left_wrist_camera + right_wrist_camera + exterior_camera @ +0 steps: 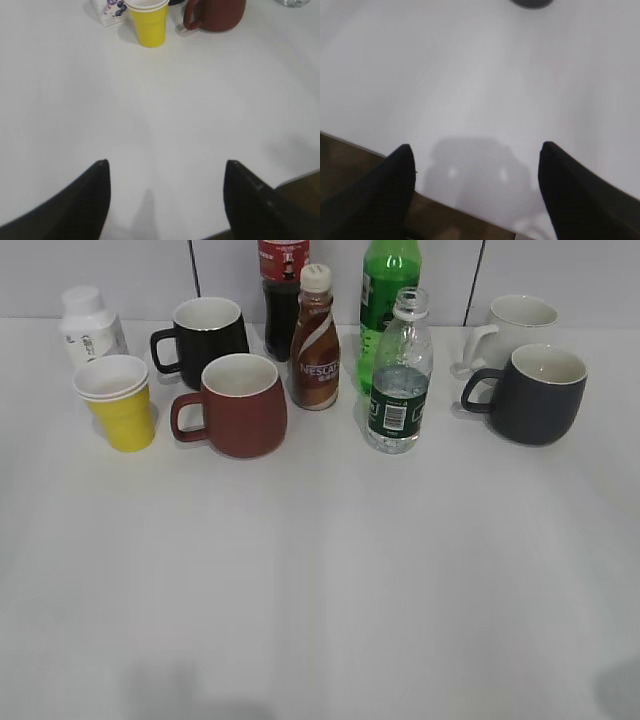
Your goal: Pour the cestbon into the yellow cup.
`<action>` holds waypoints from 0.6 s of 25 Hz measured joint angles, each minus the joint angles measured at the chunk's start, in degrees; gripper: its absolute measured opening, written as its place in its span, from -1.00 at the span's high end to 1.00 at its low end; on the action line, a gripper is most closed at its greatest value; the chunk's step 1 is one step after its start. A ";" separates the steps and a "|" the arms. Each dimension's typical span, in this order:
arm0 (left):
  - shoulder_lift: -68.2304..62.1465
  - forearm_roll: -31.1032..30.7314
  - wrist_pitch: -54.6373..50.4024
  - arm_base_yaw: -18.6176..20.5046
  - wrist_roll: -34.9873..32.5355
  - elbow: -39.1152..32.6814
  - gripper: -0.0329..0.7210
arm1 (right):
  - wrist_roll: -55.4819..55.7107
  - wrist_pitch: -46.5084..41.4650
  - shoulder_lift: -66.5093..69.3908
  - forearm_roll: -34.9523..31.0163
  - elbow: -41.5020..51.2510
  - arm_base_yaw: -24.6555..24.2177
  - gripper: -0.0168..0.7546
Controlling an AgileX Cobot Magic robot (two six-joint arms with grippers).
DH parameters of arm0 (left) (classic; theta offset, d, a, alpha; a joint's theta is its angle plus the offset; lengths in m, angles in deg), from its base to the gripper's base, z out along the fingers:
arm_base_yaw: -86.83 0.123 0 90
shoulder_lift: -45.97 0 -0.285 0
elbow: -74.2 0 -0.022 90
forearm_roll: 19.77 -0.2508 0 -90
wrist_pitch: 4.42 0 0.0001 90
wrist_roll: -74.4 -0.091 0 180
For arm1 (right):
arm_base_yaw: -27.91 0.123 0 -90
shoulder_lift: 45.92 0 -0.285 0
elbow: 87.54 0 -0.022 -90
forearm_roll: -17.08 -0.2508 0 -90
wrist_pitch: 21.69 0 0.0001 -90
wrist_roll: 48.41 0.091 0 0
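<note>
Pre-grasp, nothing started. Neither arm shows in the exterior view. Both wrist views show the jaws spread wide with nothing between them: left gripper [166, 167] and right gripper [476, 152] hang over bare table [320, 590] near its front edge.

Cestbon [399, 372] stands upright at about 1 o'clock from table centre, uncapped, just in front of the green bottle [388, 295] and right of the Nescafe [315, 338]. Clear thin ribbed plastic, dark green label with a white barcode patch, water up to roughly the shoulder. Likely soft-walled, so a hard squeeze could push water out of the open neck.

Cup [119, 402] sits at 10 o'clock, far left: yellow, tapered, no handle, white rim band that looks like a second cup nested inside. Looks light, probably tips easily. Maroon mug [235, 405] is just to its right, a white bottle [90, 327] just behind.

Next, my read: right arm reaches to 1 o'clock, grips the cestbon at the label, lifts it clear of the neighbouring bottles, carries it left over the maroon mug, tilts the neck over the cup. Left arm could steady the cup.
</note>
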 joint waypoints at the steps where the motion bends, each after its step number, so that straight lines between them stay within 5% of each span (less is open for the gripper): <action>1: 0.00 0.06 0.11 0.00 -0.06 0.00 -0.51 | -0.01 0.00 0.00 0.00 0.00 0.00 -0.53; 15: -0.05 2.25 0.43 0.00 -0.39 0.00 -0.51 | 0.01 0.00 0.00 0.48 0.00 0.00 -0.53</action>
